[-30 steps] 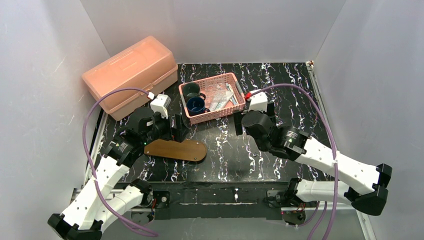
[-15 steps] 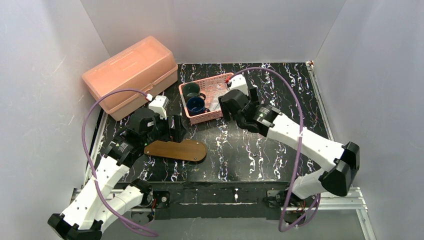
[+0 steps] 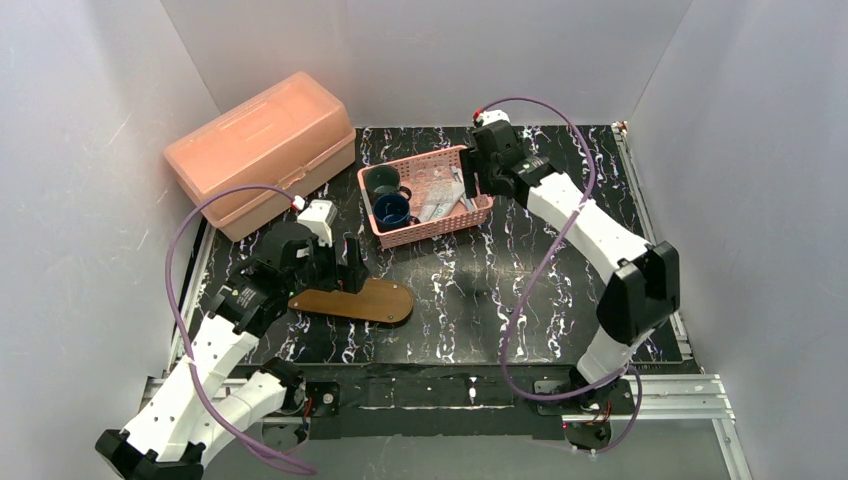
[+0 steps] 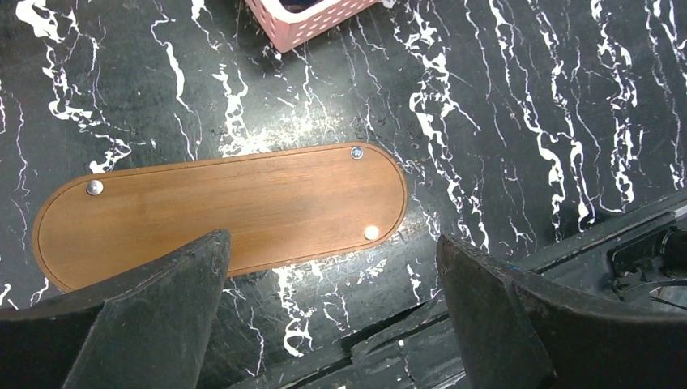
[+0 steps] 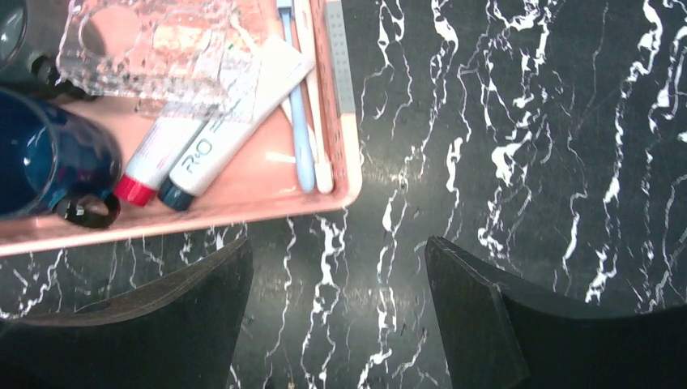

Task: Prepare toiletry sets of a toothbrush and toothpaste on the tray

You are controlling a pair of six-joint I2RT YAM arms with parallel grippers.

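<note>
**Sets unpicked, tray unloaded**

Thin blue and white plastic toothbrushes (image 5: 308,97) and white capped toothpaste tubes (image 5: 219,138) lie in the pink lattice basket (image 5: 344,81). The oval brown wooden tray (image 4: 219,211) holds none. The left gripper (image 4: 332,237) and right gripper (image 5: 336,243) both gape, empty. The brushes look light, stiff and slick, so pinch mid-handle. The tubes look soft, so grip mid-body.

My right hand (image 5: 336,243), fingers spread, hangs over a corner of the pink basket (image 5: 344,121). The toothbrushes (image 5: 304,97) hug that wall. The tubes (image 5: 211,142) lie beside them, partly under a clear box (image 5: 146,49), with a blue mug (image 5: 40,154) crowding the left. Bare surface (image 3: 470,290) separates the basket from the tray (image 4: 227,207), whose top lies bare below my left hand (image 4: 332,237).
</note>
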